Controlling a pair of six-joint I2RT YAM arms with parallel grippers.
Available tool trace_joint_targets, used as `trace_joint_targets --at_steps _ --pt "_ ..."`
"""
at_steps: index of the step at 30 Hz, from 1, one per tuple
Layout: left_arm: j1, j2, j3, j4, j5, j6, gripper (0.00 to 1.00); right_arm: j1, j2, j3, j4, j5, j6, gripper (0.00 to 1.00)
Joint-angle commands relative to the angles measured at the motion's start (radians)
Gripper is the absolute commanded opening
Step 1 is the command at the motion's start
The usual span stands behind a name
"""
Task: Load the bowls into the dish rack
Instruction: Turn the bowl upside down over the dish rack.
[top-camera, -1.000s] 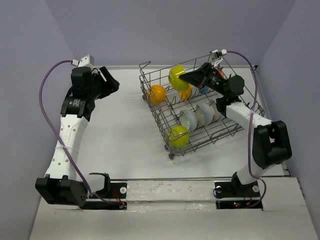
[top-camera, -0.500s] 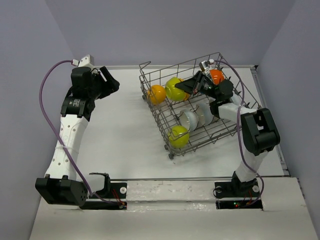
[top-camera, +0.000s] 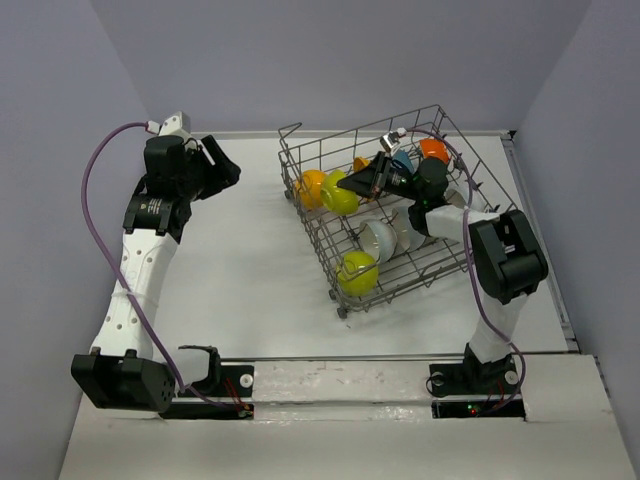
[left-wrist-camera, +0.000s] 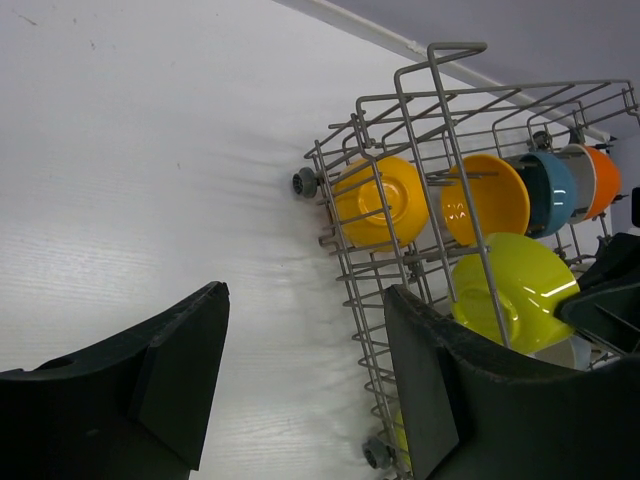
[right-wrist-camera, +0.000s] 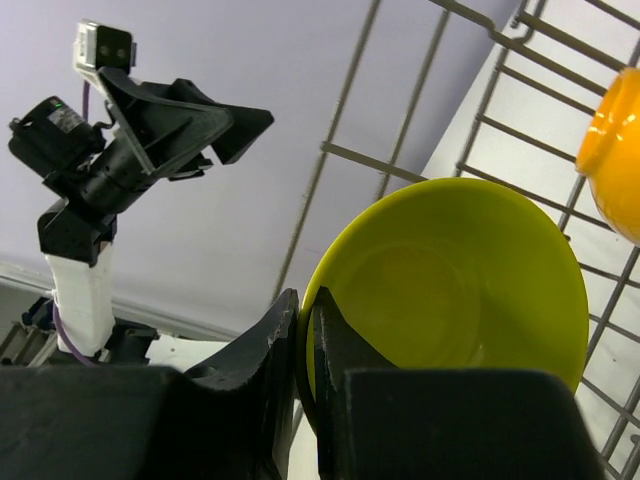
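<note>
Presently, the left gripper (left-wrist-camera: 300, 300) hangs over the table (top-camera: 250, 250) to the left of the dish rack (top-camera: 362, 128), fingers wide apart, nothing between them. It is idle, by the look of it.

Rack contents, left to right in the top view:
- A yellow-orange bowl (top-camera: 312, 186) stands on edge at the left end.
- Just beside it is a lime bowl (top-camera: 338, 196), over the rack and tilted on edge.
- The right gripper (right-wrist-camera: 305, 312) is pinched on that bowl's rim, one finger inside and one outside.
- Lower down, a second lime bowl (top-camera: 357, 272) sits in the near corner.
- The white bowls (top-camera: 385, 236) are slotted between tines mid-rack.
- A blue bowl (top-camera: 402, 166) and an orange bowl (top-camera: 433, 150) stand along the far side.

Progress: no bowl shows outside the rack from above. The held lime bowl looks like the last one. It is still above the tines and not yet let go. What is left, probably, is seating it next to the yellow-orange bowl, opening the fingers and backing out without hooking the wires.
</note>
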Motion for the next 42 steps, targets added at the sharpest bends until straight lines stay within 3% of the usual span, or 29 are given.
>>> trace_joint_targets --at_steps 1,42 --pt "0.006 -0.033 -0.006 0.042 0.02 0.001 0.72 0.017 0.018 0.05 0.014 -0.015 -0.001 0.01" --pt "0.005 -0.048 -0.02 0.04 0.029 0.004 0.72 0.076 0.102 0.096 -0.296 -0.005 -0.137 0.01"
